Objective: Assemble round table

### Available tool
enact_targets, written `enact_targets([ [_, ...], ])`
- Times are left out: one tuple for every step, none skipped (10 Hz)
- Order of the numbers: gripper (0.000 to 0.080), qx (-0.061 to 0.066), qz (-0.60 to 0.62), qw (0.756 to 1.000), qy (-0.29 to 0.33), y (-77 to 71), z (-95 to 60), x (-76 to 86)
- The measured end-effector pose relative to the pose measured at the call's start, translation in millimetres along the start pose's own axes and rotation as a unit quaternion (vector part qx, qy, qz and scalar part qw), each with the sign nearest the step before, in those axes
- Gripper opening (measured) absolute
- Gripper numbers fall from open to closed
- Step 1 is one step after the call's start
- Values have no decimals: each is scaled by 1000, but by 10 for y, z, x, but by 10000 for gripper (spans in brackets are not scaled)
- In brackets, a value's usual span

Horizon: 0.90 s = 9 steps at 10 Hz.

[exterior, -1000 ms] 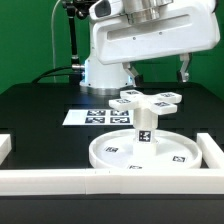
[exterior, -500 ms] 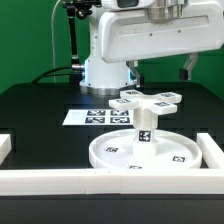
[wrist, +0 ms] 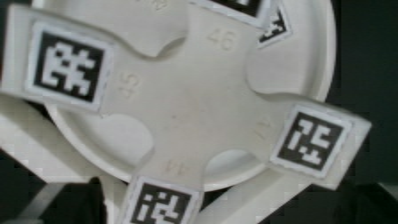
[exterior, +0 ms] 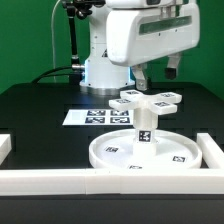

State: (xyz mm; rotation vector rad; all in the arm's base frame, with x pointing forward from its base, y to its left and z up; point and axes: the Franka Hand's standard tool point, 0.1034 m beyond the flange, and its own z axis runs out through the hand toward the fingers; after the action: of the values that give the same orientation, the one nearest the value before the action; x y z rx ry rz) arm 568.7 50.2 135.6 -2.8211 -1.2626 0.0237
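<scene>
The large rimmed round disc [exterior: 110, 152] lies flat at the front of the table. The short cylindrical leg [exterior: 144, 125] stands upright on it. The cross-shaped base [exterior: 148, 98] sits on top of the leg, with tags on its arms. My gripper [exterior: 157, 72] hangs just above and behind the base, its fingers apart and empty. The wrist view looks straight down on the cross-shaped base [wrist: 196, 100] with the disc [wrist: 111, 140] below it. My fingers show at the bottom corners of the wrist view.
The marker board [exterior: 88, 116] lies flat behind the disc. Long white border rails run along the front [exterior: 50, 180] and the exterior view's right [exterior: 212, 152]. A short rail end [exterior: 4, 146] shows at the left. The robot's base [exterior: 100, 70] stands at the back.
The wrist has turned, keeping the gripper over the cross-shaped base. The furniture parts have not moved.
</scene>
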Motion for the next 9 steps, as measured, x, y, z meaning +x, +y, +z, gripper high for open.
enact_targets([
  [649,1,-74,997,-10,10,8,-24],
  [649,-1,-119,993,-18,15,21,-34],
  [649,-4,-135,991,-14,30,14,-56],
  [649,-6,-192,981,-20,55,13,-87],
  [649,-6,-196,980,-20,56,16,-89],
  [649,-5,-192,981,-20,55,25,-95],
  [649,-6,-192,981,-21,51,58,-113],
  [649,-4,-199,980,-23,49,82,-126],
  [649,-4,-214,976,-26,46,101,-132],
])
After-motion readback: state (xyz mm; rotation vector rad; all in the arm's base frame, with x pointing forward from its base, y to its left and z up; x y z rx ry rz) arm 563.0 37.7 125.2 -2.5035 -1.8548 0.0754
